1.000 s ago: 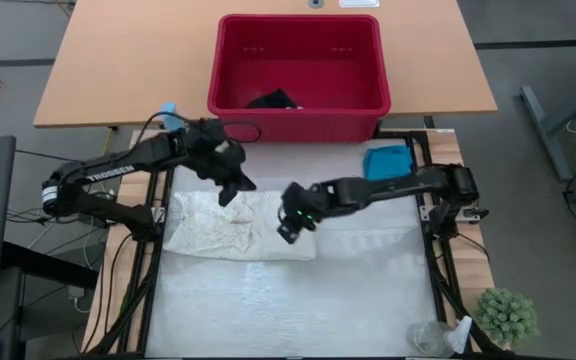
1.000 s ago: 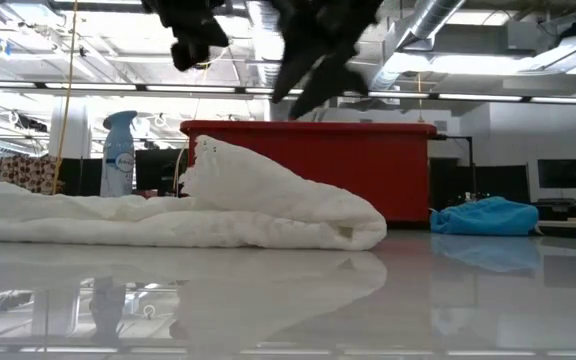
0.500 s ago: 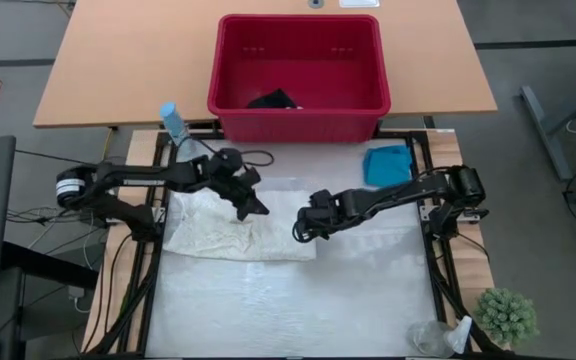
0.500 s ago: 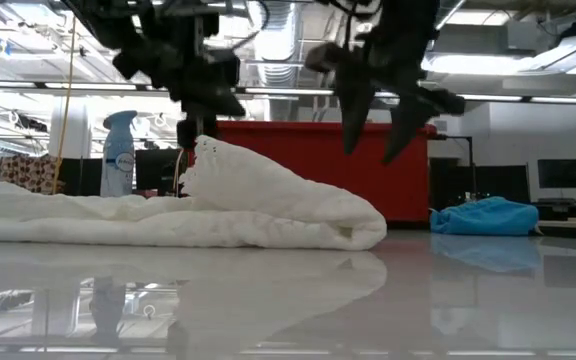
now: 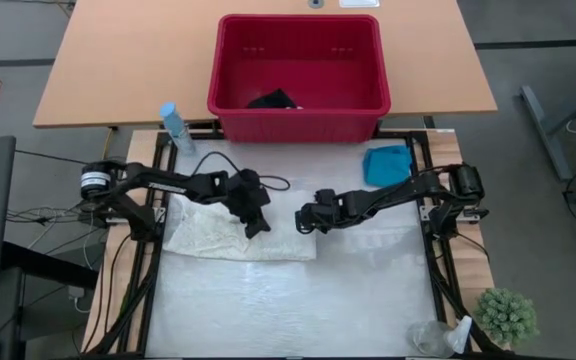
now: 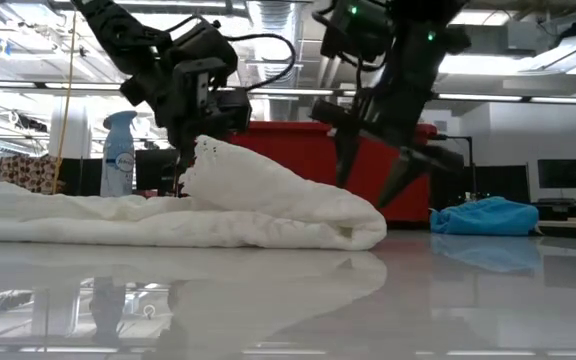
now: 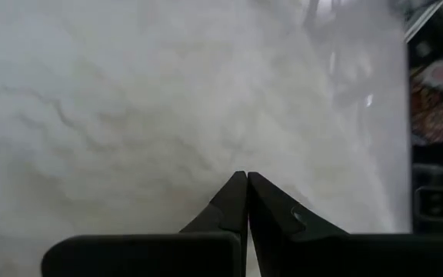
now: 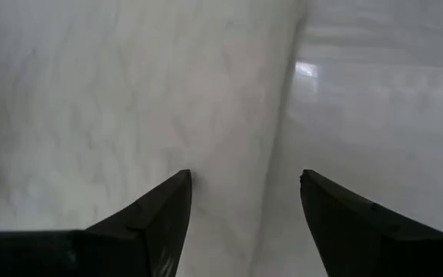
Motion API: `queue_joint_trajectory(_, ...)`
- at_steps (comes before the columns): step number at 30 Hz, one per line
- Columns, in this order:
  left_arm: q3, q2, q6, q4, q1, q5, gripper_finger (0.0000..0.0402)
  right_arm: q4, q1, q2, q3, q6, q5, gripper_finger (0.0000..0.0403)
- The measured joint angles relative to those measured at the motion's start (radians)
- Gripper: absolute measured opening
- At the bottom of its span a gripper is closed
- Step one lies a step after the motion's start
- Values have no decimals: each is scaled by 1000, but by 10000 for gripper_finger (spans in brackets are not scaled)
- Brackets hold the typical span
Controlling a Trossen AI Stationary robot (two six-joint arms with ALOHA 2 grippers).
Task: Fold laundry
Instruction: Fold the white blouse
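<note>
Left pincer (image 5: 258, 226) closed, tips over cream-white cloth (image 5: 208, 232), right pincer (image 5: 303, 217) spread wide just beside its edge, turquoise garment (image 5: 386, 163) behind, navy garment (image 5: 272, 100) inside red basket (image 5: 298, 121) beyond, spray bottle (image 5: 173, 124) at worktop (image 5: 348, 300) corner.

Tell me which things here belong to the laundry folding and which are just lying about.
Part of the job:
- cream-white cloth, under both tools
- turquoise garment, on the table's right side
- dark garment, inside the basket
- left tool, shut
- right tool, open
- red basket

Just lying about:
- spray bottle
- small plant
</note>
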Motion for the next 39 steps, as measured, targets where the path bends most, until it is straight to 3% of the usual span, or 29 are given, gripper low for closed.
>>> queue_joint_trajectory(10,1,58,87,-94,-23,-86,0,113,-13,86,-13,-4,-19,268)
queue_joint_trajectory(17,1,58,135,-132,-22,-144,0,214,-22,148,-8,-30,-93,263)
queue_joint_trajectory(21,1,58,142,-134,-22,-162,0,184,-31,150,-9,-30,-102,212)
queue_joint_trajectory(27,7,58,145,-121,-18,-170,0,168,-53,151,-10,-93,-129,56)
queue_joint_trajectory(31,89,43,149,-181,9,-84,0,164,-56,146,-10,-121,-130,49)
queue_joint_trajectory(34,192,6,196,-346,31,-64,0,158,-60,146,-10,-117,-138,49)
queue_joint_trajectory(39,263,-88,324,-589,40,-163,0,145,-59,146,-10,-122,-139,49)
